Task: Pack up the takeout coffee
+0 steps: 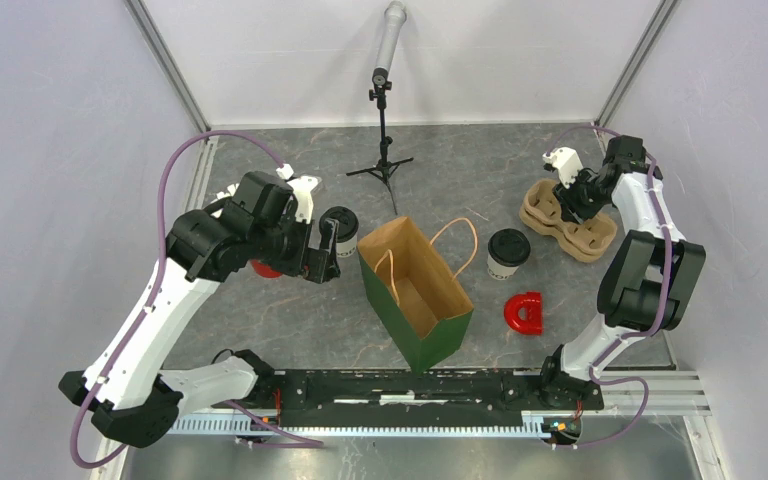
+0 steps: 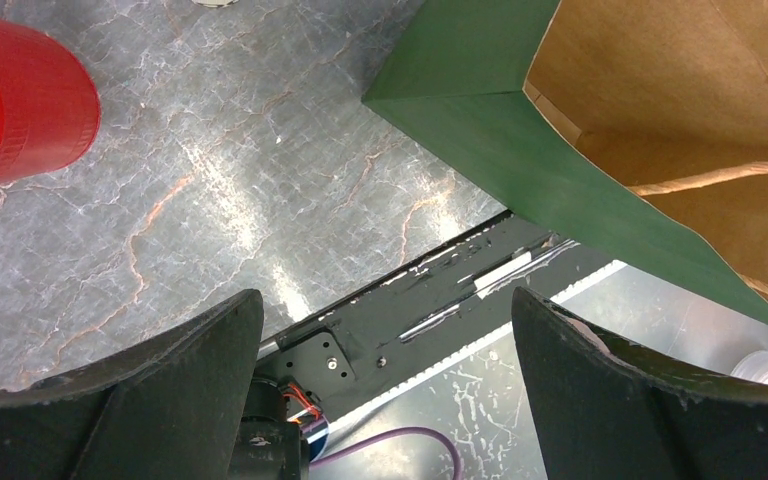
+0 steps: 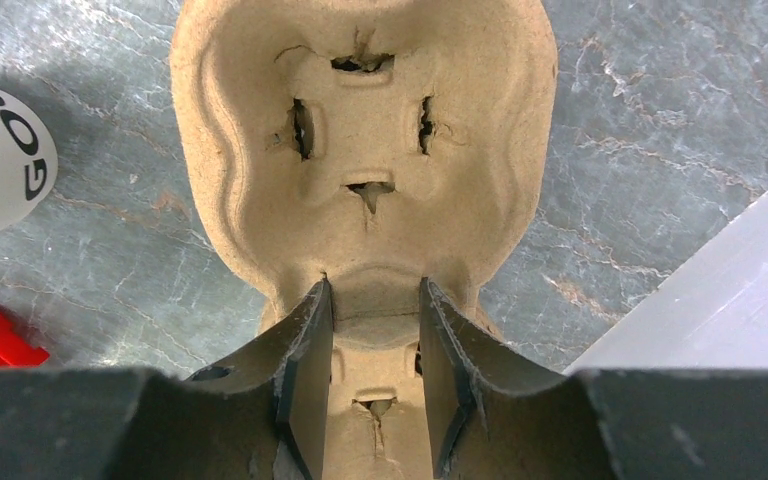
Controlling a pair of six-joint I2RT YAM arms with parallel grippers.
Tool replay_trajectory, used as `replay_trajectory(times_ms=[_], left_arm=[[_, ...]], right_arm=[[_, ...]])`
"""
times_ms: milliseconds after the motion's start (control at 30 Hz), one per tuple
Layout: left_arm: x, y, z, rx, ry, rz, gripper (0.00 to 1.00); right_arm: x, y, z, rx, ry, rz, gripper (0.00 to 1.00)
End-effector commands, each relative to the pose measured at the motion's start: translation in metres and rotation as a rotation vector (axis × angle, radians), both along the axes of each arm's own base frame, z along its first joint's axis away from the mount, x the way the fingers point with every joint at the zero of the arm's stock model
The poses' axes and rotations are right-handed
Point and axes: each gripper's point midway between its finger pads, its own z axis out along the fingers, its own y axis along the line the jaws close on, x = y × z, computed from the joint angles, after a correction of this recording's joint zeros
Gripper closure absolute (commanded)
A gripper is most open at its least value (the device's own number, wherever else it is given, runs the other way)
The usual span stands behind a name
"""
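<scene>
One takeout coffee [image 1: 508, 250], a pale cup with a black lid, stands right of the open green paper bag [image 1: 415, 290]; its side shows in the right wrist view [image 3: 0, 170]. A second lidded cup [image 1: 340, 224] stands left of the bag, just beyond my left gripper [image 1: 324, 250]. That gripper [image 2: 385, 300] is open, with only table and the arm rail between its fingers. My right gripper [image 1: 572, 205] is at the back right, its fingers [image 3: 375, 290] shut on the middle ridge of the brown cardboard cup carrier [image 3: 360, 140].
A red cup [image 2: 15, 100] stands under my left arm, left of the bag [image 2: 480, 120]. A red D-shaped piece [image 1: 525, 313] lies in front of the right-hand coffee. A black tripod [image 1: 384, 165] stands at the back centre. Walls close in both sides.
</scene>
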Motion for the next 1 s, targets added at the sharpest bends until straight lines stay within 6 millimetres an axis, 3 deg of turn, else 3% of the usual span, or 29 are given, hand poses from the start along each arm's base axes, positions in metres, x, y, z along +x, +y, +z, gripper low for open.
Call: replay_trajectory(times_ms=[0,200,467,967], left_arm=[[-0.001,0.0,0.008,-0.043,-0.03,0.03,0.0],[-0.003,0.004,0.01,-0.04,-0.036,0.036,0.0],[-0.003,0.001,0.008,-0.048,-0.022,0.039,0.0],[-0.002,-0.003,0.005,-0.052,-0.01,0.027,0.0]], right_arm=[[-0.001,0.012,0.025,0.038,-0.062,0.007,0.69],[0.01,0.007,0.049,0.026,-0.128,-0.041,0.69],[-0.008,0.017,0.006,0.011,-0.016,0.02,0.59],[0.01,0.01,0.029,-0.017,-0.059,0.001,0.56]])
